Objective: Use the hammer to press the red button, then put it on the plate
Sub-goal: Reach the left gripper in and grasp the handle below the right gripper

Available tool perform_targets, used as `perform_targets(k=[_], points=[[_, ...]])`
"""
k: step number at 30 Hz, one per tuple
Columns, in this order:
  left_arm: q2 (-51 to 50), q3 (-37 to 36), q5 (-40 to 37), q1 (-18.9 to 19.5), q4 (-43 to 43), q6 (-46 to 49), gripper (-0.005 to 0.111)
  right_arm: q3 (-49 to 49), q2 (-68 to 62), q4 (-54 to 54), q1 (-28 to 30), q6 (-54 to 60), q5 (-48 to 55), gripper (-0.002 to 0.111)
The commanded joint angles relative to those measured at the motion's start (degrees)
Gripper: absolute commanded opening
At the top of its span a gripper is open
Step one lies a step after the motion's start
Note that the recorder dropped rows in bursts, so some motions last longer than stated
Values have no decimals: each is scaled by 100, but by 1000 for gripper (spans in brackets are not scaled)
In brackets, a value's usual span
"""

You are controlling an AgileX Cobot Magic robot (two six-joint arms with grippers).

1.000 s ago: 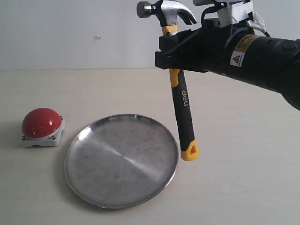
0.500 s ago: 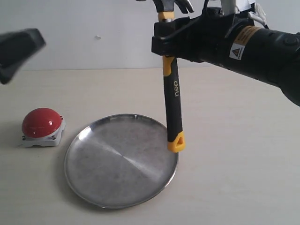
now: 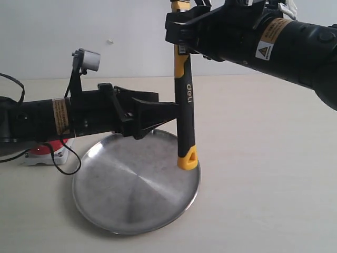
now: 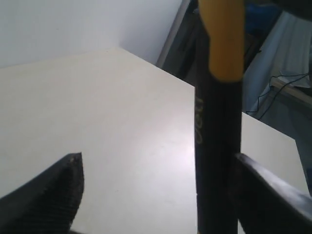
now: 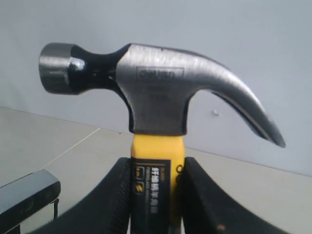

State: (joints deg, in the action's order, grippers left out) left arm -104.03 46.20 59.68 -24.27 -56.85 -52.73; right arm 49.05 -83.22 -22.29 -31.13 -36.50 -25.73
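Observation:
The hammer (image 3: 184, 105) hangs upright, its steel head (image 5: 156, 92) out of the exterior view's top. Its yellow end hovers over the right part of the plate (image 3: 131, 203). My right gripper (image 3: 181, 39) (image 5: 156, 180) is shut on the handle just under the head. Reaching in from the left, my left gripper (image 3: 163, 116) (image 4: 156, 163) is open, and the black handle (image 4: 217, 161) stands between its jaws, close against one finger (image 4: 273, 195). The red button (image 3: 47, 149) is mostly hidden behind my left arm, left of the plate.
A white wall stands behind the beige table (image 3: 263, 184). My left arm (image 3: 52, 118) stretches low across the left half, its cable looping down by the button. Dark furniture and cables (image 4: 278, 83) lie beyond the table's right edge.
My left arm swept in from the left and its gripper opened round the hammer handle. The right arm carried the hammer leftward and a little higher, over the plate's edge.

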Motion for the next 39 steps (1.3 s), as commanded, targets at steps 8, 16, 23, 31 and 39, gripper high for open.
perform_targets(k=[8,16,23,31,39], points=[[45,345,-1108,-616,151,182,78,106,26,439,18,59,-353,0],[277,333,-1132,-625,179,97,78,106,-148,1059,18,883,-418,0],[264,333,-1100,-647,186,-205,78,106,-157,1145,18,954,-457,0],[264,333,-889,-647,268,-320,78,106,-157,1290,18,1135,-509,0],[264,333,-1242,-1101,1065,7,78,106,-157,1290,8,948,-726,0]])
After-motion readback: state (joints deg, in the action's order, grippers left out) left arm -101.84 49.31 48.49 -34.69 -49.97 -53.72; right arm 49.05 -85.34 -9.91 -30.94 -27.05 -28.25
